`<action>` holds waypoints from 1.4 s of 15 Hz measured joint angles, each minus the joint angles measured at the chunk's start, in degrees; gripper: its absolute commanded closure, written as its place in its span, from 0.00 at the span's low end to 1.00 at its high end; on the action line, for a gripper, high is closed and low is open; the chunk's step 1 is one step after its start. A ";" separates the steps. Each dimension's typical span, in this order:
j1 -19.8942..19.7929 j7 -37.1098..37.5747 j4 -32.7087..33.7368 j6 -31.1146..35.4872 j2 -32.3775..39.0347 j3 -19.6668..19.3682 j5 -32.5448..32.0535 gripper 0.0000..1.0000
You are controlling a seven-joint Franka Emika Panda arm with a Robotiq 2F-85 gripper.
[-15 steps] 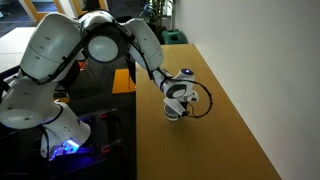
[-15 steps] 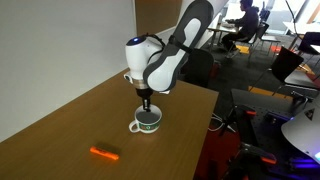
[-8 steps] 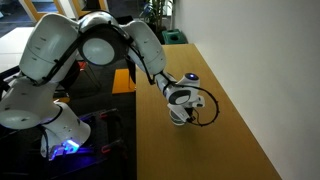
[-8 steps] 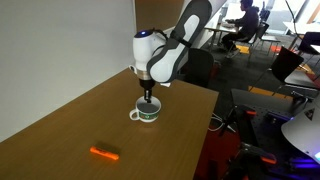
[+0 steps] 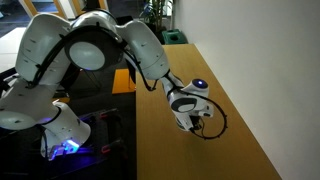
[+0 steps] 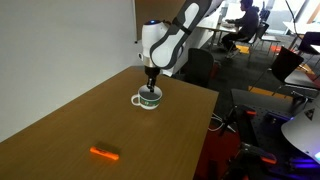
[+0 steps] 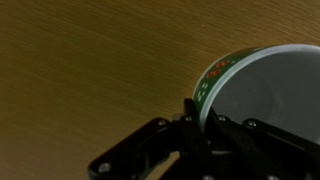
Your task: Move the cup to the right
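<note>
The cup (image 6: 147,98) is small, white, with a handle and a green band near its rim. It is held just above the wooden table (image 6: 70,125) in an exterior view. My gripper (image 6: 151,88) reaches down into it and is shut on its rim. In the wrist view the cup (image 7: 265,95) fills the right side, with its wall pinched between my two fingers and my gripper (image 7: 198,122) at its near rim. In an exterior view my gripper (image 5: 193,124) hides most of the cup.
A small orange object (image 6: 104,154) lies on the table nearer the camera. The table edge (image 6: 200,130) drops off beside the cup, with chairs and equipment beyond. A dark cable loops at my wrist (image 5: 212,128).
My gripper has moved along the table with the cup held in it, away from the orange object. The grip on the rim is unchanged.
</note>
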 measured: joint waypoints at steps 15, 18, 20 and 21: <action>-6.90 -0.10 1.58 -0.69 -0.14 2.99 7.90 0.97; -8.01 -0.10 2.08 -1.59 -0.06 3.35 9.49 0.97; -8.59 -0.10 2.59 -2.84 0.04 3.44 10.36 0.97; -8.83 -0.10 2.90 -3.37 0.13 3.44 10.75 0.97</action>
